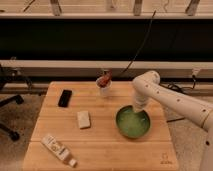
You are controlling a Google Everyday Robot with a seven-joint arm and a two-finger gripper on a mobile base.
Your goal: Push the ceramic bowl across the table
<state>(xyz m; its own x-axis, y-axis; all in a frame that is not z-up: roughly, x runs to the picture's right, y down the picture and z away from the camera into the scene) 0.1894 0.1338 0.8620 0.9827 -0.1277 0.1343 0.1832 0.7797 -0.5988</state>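
The green ceramic bowl (132, 122) sits on the right half of the bamboo table (100, 145), upright. My white arm comes in from the right and bends down to the bowl's far rim. My gripper (137, 108) is at that far right rim, at or just inside it, pointing down. The arm's wrist hides the rim there.
A small white cup with red-brown contents (104, 85) stands near the table's far edge. A black phone (65, 98) lies at the far left, a white bar (83, 119) in the middle, a white bottle (58, 149) at the front left. A dark logo (164, 161) marks the front right corner.
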